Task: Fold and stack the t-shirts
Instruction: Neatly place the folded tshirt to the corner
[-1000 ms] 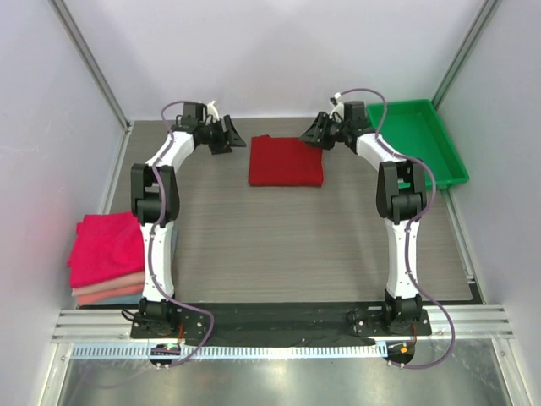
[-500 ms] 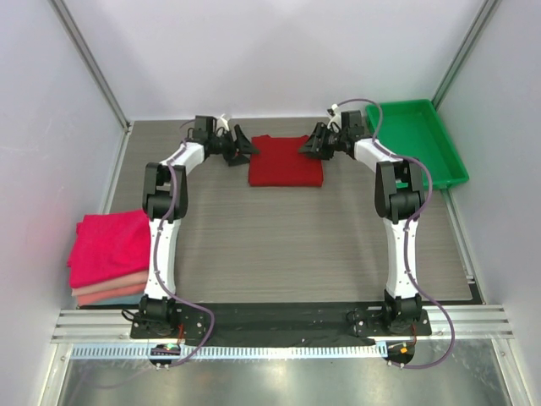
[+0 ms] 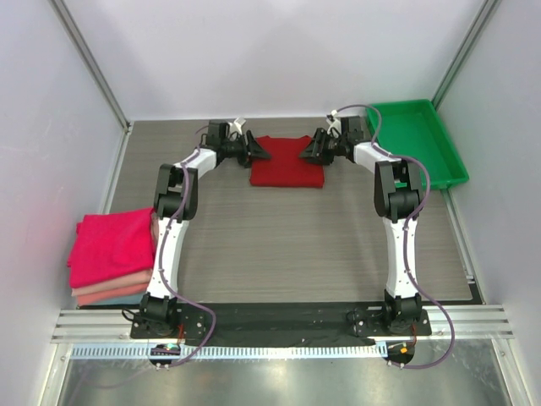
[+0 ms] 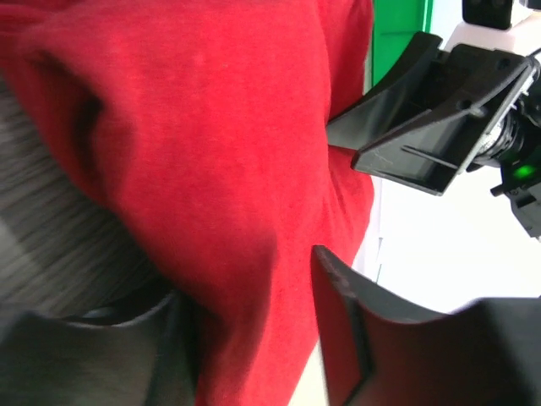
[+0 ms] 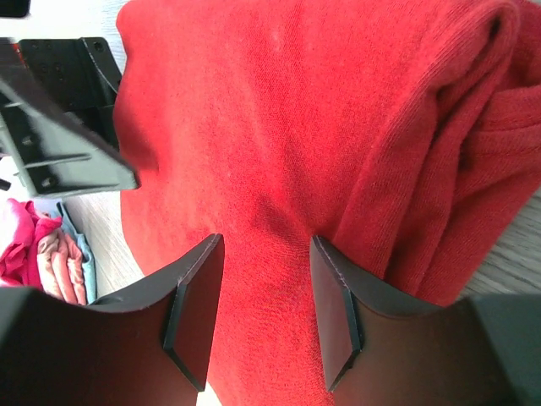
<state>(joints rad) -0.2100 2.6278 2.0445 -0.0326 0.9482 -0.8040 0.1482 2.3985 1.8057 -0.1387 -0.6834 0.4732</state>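
A dark crimson t-shirt (image 3: 287,162), folded into a rectangle, lies at the back middle of the table. My left gripper (image 3: 258,154) is at its left edge, jaws open around the cloth (image 4: 211,169); a thin gap shows beside the right finger (image 4: 338,330). My right gripper (image 3: 311,152) is at the shirt's right edge, open, its fingers straddling a ridge of the red cloth (image 5: 279,127). A stack of folded t-shirts (image 3: 110,254), magenta-pink on top with salmon and pale pink below, sits at the left edge of the table.
A green plastic tray (image 3: 423,144) stands at the back right, next to the right arm. White walls with metal posts close in the table on the left, back and right.
My left gripper has swung right from beside the shirt onto its left edge, and its jaws have narrowed. My right gripper has edged slightly toward the front over the shirt's right edge.
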